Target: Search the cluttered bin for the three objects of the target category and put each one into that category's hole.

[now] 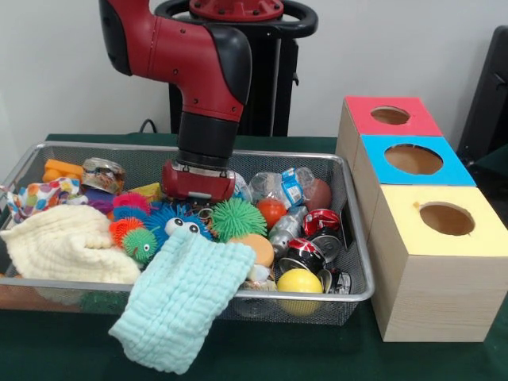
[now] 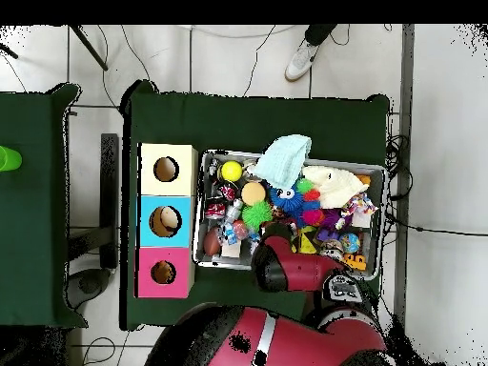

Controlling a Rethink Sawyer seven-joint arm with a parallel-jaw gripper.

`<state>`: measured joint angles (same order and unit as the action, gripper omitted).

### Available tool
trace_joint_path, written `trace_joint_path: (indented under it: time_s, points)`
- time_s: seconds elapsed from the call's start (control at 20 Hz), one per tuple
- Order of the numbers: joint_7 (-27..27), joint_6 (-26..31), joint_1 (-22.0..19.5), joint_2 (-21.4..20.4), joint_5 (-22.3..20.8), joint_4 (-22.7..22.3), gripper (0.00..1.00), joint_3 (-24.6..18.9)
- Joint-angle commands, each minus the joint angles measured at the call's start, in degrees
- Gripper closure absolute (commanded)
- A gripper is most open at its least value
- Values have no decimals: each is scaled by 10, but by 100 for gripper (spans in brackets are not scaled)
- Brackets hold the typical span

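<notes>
- The red and black arm [image 1: 202, 71] reaches down into the wire bin [image 1: 359, 262], its tool [image 1: 197, 184] low among the clutter at the far middle of the bin.
- The tool's tips are buried behind the toys, so I cannot tell whether they are spread or pressed together, or whether they hold anything.
- Just in front of the tool sit a blue spiky ball with googly eyes [image 1: 181, 225] and a green spiky ball [image 1: 237, 217], touching each other.
- A pale blue cloth [image 1: 181, 298] drapes over the bin's near rim and hangs down to the green worktop [image 1: 262, 353].
- A cream cloth [image 1: 63, 246] lies in the bin's left part.
- A yellow ball [image 1: 299, 281] rests at the near rim, with an orange ball [image 1: 255, 248] just left of and behind it.
- Crushed red cans [image 1: 317, 230] lie in the right part of the bin, near a clear plastic bottle with a blue label [image 1: 287, 187].
- To the right of the bin stand three boxes in a row, each with a round hole on top: yellow box [image 1: 440, 254] nearest, blue box [image 1: 413, 163] in the middle, pink box [image 1: 389, 117] farthest.
- In the overhead view something brownish shows inside the blue box's hole [image 2: 168, 220].
</notes>
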<state>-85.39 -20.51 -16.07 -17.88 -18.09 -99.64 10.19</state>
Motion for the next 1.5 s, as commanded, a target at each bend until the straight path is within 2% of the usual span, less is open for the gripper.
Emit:
trace_joint_path:
  time_s: [0.05,0.35,0.5,0.7,1.2,1.35,1.5]
  points:
    - [-77,86,-4,77,64,155,100,-65]
    - [-84,72,-7,77,53,151,100,-66]
    - [-94,40,-7,74,50,146,100,-63]
    - [-98,24,-10,75,43,143,100,-64]
    - [-105,20,-12,66,44,135,100,-67]
    - [-104,78,-23,16,38,108,100,-86]
    - [-77,217,-51,-74,51,83,100,-117]
